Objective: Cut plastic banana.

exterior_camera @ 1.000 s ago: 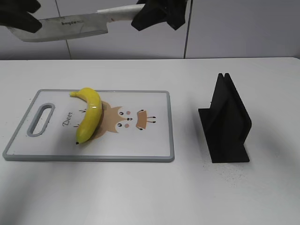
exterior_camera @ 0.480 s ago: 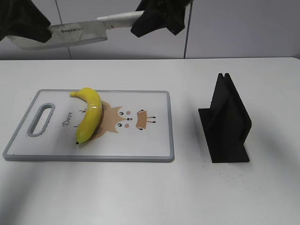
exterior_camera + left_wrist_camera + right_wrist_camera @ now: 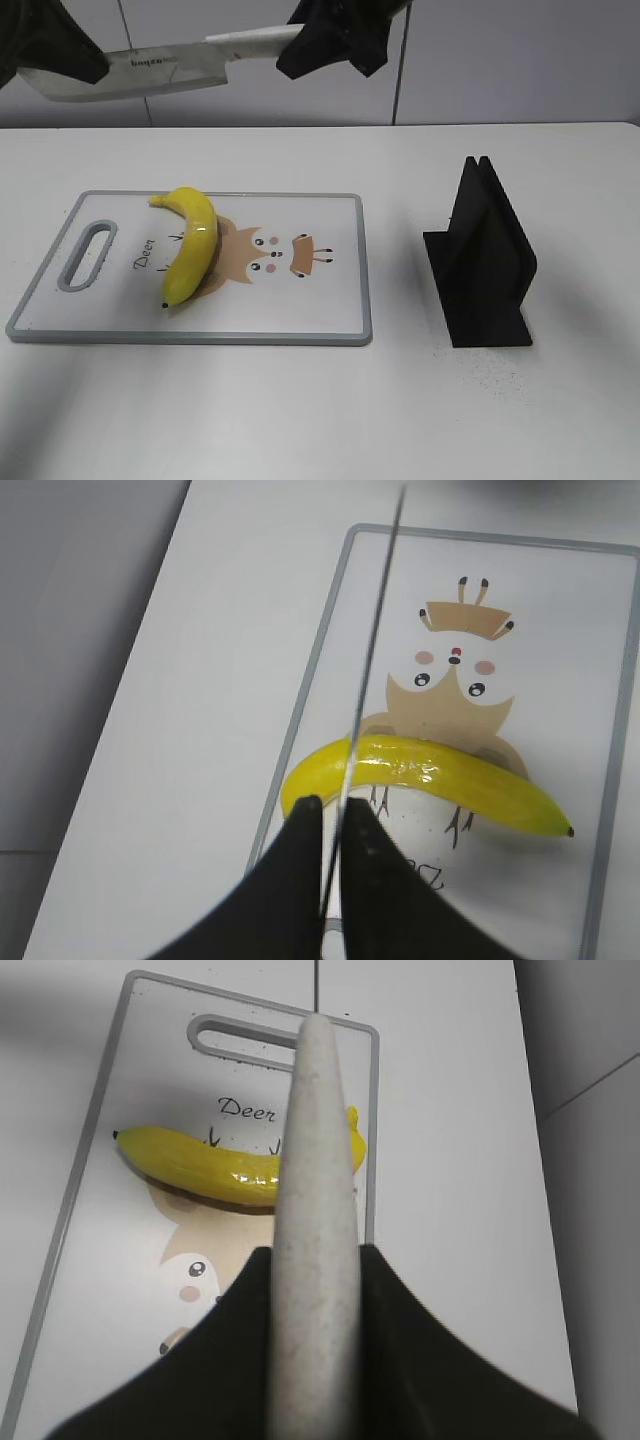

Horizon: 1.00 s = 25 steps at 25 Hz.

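The plastic banana [image 3: 190, 245] lies on the left half of the white cutting board [image 3: 320, 300], glossy yellow, dark tip toward the front. A knife [image 3: 160, 68] is held level, high above the board. My left gripper [image 3: 90, 62] is shut on the blade near its tip. My right gripper [image 3: 305, 40] is shut on the pale handle. In the left wrist view the jaws [image 3: 335, 815] pinch the thin blade [image 3: 375, 650] over the banana [image 3: 440, 780]. In the right wrist view the jaws [image 3: 315, 1260] clamp the handle [image 3: 318, 1130] above the banana [image 3: 200, 1165].
The board [image 3: 560, 630] has a grey rim, a deer drawing and a handle slot [image 3: 88, 255] at its left end. A black knife stand [image 3: 485, 260] stands on the white table to the right of the board. A tiled wall is behind.
The left gripper has shifted a little to the right along the blade and the knife has dipped slightly. The banana and the board have not moved.
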{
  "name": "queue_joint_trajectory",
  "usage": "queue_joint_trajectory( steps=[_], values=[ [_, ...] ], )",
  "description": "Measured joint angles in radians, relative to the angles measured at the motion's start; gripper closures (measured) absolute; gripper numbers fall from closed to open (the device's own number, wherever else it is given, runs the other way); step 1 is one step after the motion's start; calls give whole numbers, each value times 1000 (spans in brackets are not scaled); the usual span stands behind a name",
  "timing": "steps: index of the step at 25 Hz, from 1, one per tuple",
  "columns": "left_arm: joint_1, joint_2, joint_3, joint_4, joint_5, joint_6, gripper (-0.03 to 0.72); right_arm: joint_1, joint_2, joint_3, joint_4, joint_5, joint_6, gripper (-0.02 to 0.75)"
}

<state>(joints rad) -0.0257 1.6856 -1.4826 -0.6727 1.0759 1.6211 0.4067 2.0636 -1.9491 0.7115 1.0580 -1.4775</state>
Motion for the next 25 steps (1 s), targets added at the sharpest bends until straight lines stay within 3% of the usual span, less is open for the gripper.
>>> queue_joint_trajectory(
  steps=[4,19,25],
  values=[
    [0,0,0,8,5,9,670,0,0,0,11,-4,-5,554],
    [-98,111,-5,186,-32,1,686,0,87,0,-53,41,103,554],
    [-106,161,-5,214,-33,-27,686,0,151,-3,-95,51,139,554]
  ],
)
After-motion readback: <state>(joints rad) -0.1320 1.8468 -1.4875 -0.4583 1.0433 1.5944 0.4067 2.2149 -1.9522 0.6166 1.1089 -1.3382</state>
